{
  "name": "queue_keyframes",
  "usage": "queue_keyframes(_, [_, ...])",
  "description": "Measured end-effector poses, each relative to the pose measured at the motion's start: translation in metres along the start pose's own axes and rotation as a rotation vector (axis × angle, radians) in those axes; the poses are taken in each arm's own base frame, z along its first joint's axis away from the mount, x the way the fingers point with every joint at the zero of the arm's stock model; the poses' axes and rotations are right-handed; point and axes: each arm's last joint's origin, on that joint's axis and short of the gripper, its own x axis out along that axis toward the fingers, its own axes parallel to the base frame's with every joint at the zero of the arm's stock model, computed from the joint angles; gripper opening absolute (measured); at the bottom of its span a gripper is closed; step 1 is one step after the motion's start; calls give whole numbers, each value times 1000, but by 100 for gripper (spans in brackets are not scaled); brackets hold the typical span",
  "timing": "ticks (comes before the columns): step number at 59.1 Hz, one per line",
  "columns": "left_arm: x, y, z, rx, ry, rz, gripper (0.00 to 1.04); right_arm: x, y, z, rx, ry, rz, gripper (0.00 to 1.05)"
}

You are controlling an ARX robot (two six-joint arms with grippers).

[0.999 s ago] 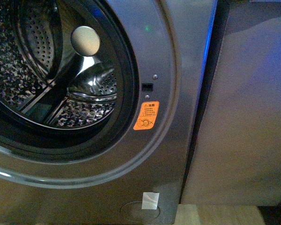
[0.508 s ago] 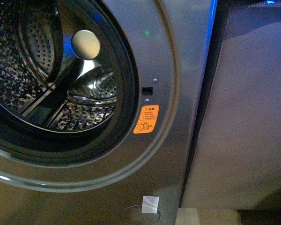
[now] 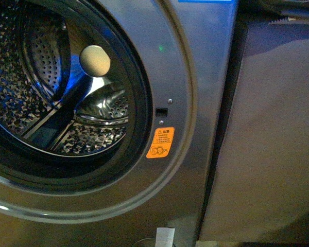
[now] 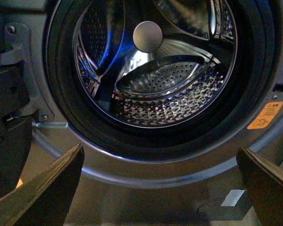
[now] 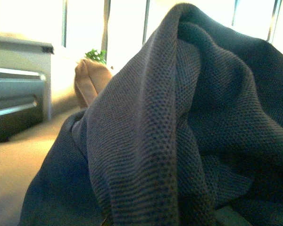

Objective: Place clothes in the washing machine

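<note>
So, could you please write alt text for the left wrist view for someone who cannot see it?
An open washing machine fills the frame, its perforated drum empty and lit blue. An orange sticker sits on the grey front beside the opening, and the left tool's two dark fingers stand wide apart in the foreground.

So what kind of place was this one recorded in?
Probably a home laundry corner, or a mock-up of one: a grey front-loading washing machine with its perforated drum exposed, a plain cabinet beside it, and dark clothes before bright windows.
</note>
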Motion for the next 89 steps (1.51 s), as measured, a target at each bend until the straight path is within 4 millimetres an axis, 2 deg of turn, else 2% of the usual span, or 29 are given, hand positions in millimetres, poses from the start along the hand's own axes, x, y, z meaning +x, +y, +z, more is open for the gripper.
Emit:
queue_keyframes(7, [0,0,0,0,0,0,98,17,34,37,33,-77,82,12])
queue_keyframes(13, [0,0,0,0,0,0,98,28,61,57,60,-112,145,12])
queue_keyframes(29, [0,0,0,0,0,0,98,67,174,122,160,-147,384,12])
queue_keyframes(35, [0,0,0,0,0,0,98,80,213,134,240,-59,495,12])
queue_keyframes(37, [0,0,0,0,0,0,98,83,218,135,254,-40,514,12])
queue_keyframes(45, [0,0,0,0,0,0,98,101,263,138,442,175,685,12])
queue_keyframes(54, [0,0,0,0,0,0,98,108,277,144,571,246,794,12])
queue_keyframes(63, [0,0,0,0,0,0,98,108,275,154,633,243,818,12])
queue_keyframes(89, [0,0,0,0,0,0,98,107,274,156,650,243,819,12])
